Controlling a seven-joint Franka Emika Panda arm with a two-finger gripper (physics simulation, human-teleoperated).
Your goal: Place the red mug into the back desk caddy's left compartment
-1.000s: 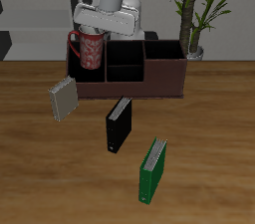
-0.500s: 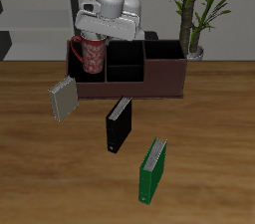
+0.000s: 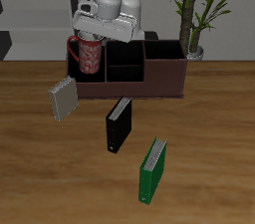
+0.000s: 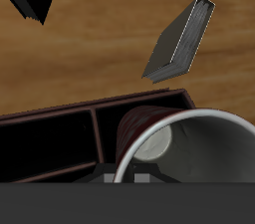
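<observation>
fingers (image 3: pixel 92 37) hidden behind red mug (image 3: pixel 90 55)

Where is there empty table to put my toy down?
Bare wood lies along the table near its front edge, beside the green book, and also beyond the caddy by the plant pot. It is crowded where the grey book and black book stand before the caddy.

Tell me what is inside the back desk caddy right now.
The red mug hangs in the pincer at the left compartment of the back desk caddy. Other sections look empty; the floor beneath the mug is hidden.
</observation>
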